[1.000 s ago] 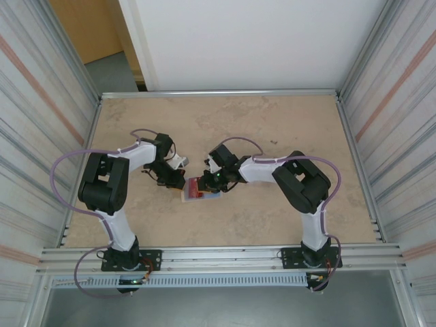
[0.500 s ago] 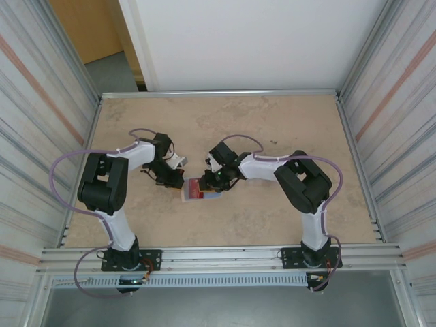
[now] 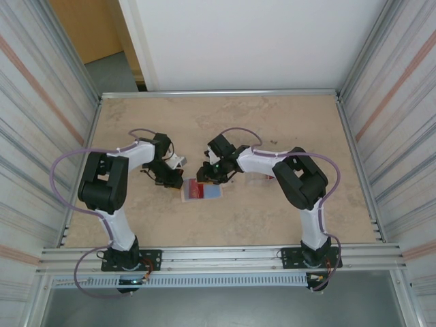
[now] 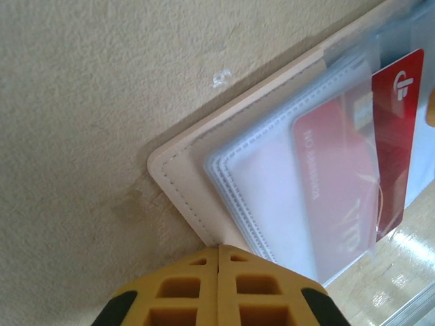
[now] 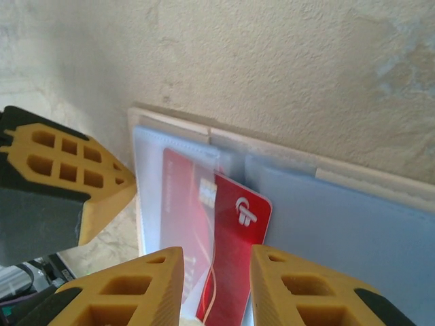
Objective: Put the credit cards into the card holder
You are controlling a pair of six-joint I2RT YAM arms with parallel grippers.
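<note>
The card holder lies open on the table, beige outside with pale blue pockets. One red credit card sits partly inside a clear pocket. Its uncovered side, with a white logo, sticks out. My left gripper is shut, its tips resting on the holder's beige edge. My right gripper is open, and the protruding card lies below the gap, touched by neither finger. In the top view the left gripper and right gripper flank the holder.
A small pale, shiny part is fixed to the left wrist. The left gripper's yellow fingers stand close to the holder's left edge in the right wrist view. Metal walls enclose the beige table.
The right gripper has opened wider and shifted a little over the holder. The left gripper has stayed shut on the holder's edge.
</note>
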